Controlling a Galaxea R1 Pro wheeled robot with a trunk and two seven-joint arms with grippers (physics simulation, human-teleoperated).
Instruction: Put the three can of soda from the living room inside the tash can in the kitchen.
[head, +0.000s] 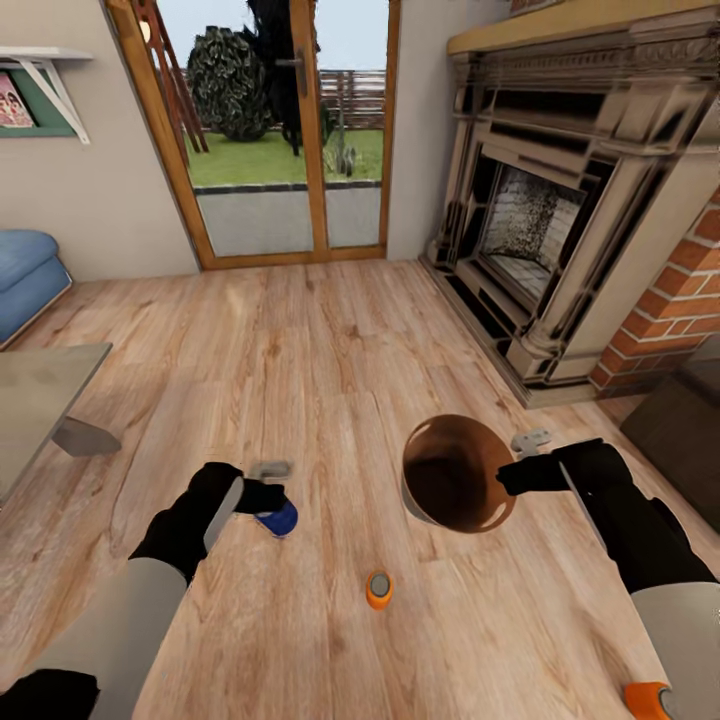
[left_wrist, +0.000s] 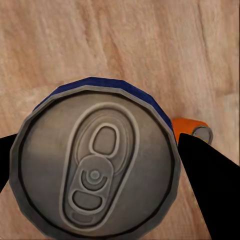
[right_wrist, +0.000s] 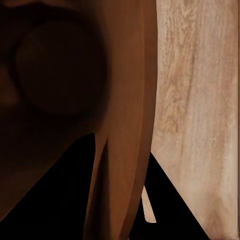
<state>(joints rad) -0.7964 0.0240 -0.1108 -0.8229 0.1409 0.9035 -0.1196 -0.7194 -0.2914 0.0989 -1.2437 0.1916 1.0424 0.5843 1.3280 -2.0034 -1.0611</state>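
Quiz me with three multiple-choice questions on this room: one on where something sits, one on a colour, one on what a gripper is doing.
1. Where is the fireplace?
A. ahead to the right
B. ahead to the left
C. under the glass door

2. What colour is the can between the left gripper's fingers?
A. orange
B. dark blue
C. green

3. What does the right gripper hold?
A. a can
B. nothing
C. the trash can

Answers: 1 A, it stands right of the glass door. 2 B, the blue can sits between the fingers. 3 C, its fingers pinch the rim, wall between them.
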